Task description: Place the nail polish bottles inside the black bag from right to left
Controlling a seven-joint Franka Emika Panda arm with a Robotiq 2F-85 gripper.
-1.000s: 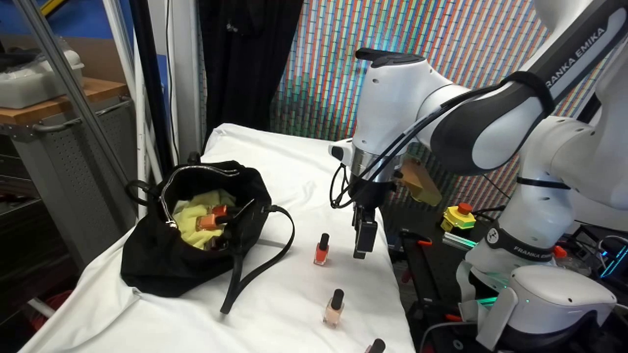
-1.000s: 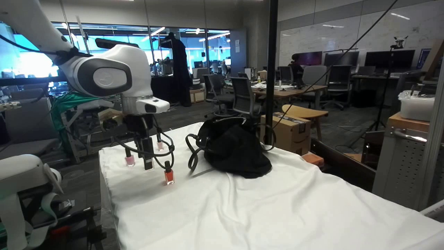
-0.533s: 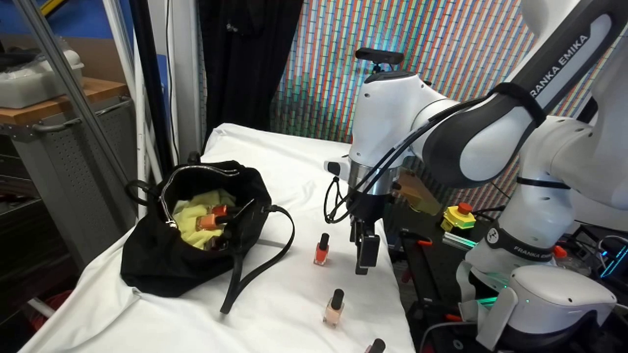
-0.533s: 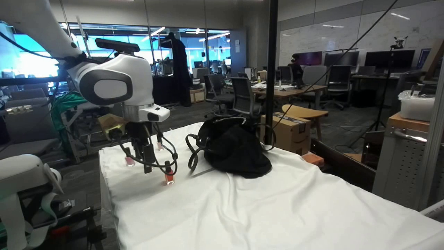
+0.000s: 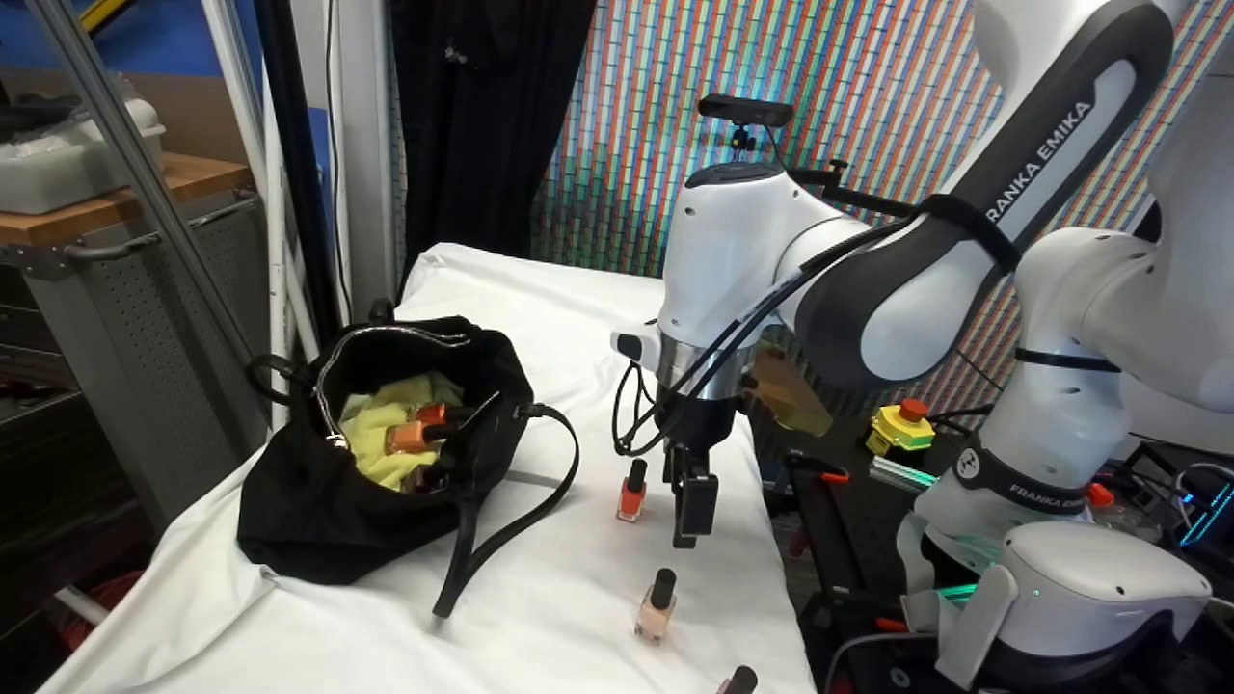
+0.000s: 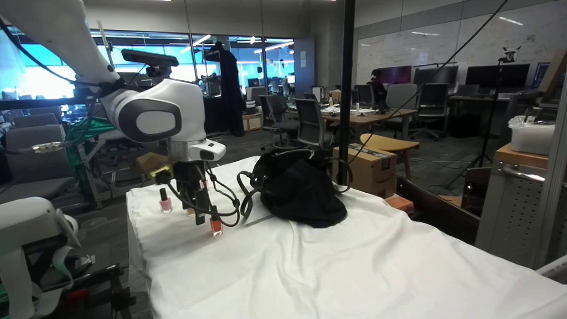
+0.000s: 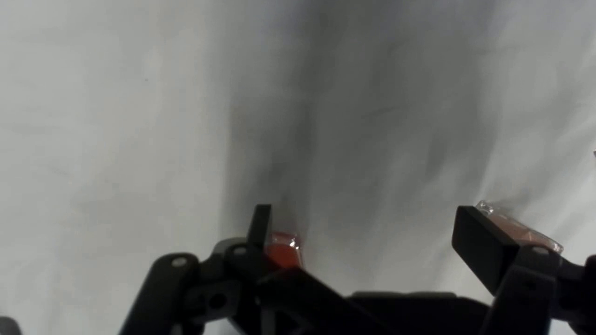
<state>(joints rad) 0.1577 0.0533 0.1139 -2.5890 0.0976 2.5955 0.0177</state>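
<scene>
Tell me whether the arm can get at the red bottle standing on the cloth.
Probably yes: the open gripper hangs near the red bottle, and nothing visible stands between them.

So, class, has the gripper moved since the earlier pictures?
Yes: in both exterior views, the gripper has moved nearer the standing red bottle, which stayed put.

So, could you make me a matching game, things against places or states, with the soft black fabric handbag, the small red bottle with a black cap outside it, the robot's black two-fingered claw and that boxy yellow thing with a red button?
1. Soft black fabric handbag
2. Small red bottle with a black cap, outside the handbag
3. Black two-fingered gripper
4. Boxy yellow unit with a red button

A. Jaws apart, above the white cloth
B. Off the cloth, near the robot's base
C. Open, with bottles inside
D. Upright on the cloth

Pairs: 1-C; 2-D; 3-A; 4-B
</scene>
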